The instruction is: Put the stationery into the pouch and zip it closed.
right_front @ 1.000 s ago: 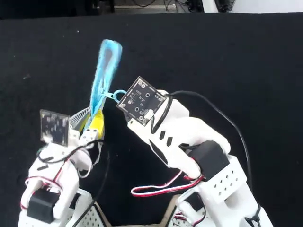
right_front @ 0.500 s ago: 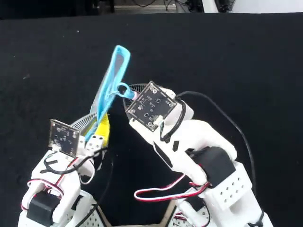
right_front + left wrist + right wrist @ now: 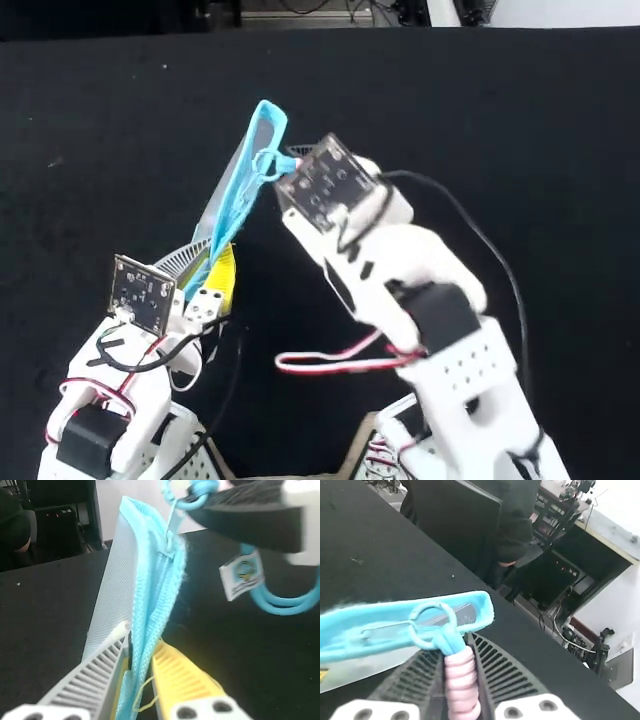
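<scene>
A light blue mesh pouch (image 3: 240,185) stands on edge above the black table, held between both arms. My left gripper (image 3: 212,268) is shut on the pouch's near end (image 3: 142,650), one grey and one yellow finger (image 3: 180,680) either side of the fabric. My right gripper (image 3: 283,172) is shut on the blue cord loop (image 3: 434,625) tied to the zip pull (image 3: 172,522), near the pouch's far end (image 3: 470,607). A pink coiled piece (image 3: 461,680) sits between the right fingers. A small white tag (image 3: 242,575) hangs from the cord.
The black table (image 3: 520,140) stretches wide around the arms. Beyond its far edge are dark chairs and desks (image 3: 530,540). The right arm's white body (image 3: 420,310) and red-white cable (image 3: 330,360) cross the near middle.
The right gripper has moved away along the pouch's top edge toward its far end, taking the zip pull with it. The pouch has tilted and shifted to the right.
</scene>
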Motion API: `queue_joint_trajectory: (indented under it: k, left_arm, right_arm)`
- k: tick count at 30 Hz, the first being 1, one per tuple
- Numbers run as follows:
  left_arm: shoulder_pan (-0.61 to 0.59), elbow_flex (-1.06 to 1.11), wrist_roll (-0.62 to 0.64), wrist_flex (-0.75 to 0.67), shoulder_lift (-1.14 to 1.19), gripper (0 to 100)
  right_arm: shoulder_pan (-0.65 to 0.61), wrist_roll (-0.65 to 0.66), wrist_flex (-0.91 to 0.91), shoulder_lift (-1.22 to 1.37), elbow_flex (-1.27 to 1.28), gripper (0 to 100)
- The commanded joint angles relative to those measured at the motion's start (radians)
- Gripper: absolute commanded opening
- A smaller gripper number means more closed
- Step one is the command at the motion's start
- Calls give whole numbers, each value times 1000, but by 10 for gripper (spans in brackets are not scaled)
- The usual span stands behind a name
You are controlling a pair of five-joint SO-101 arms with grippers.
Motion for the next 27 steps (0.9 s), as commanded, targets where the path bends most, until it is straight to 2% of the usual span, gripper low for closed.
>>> queue_joint_trajectory:
  k: [1, 16, 27]
  left_arm:
    - [2, -7, -3, 5, -9, 30]
    - [5, -7, -6, 25, -9, 30]
    - [5, -7, -6, 25, -9, 30]
  right_arm:
    - [41, -5, -91, 74, -15, 11]
    - [232, -5, -252, 280, -36, 11]
    - [331, -5, -249, 591, -311, 11]
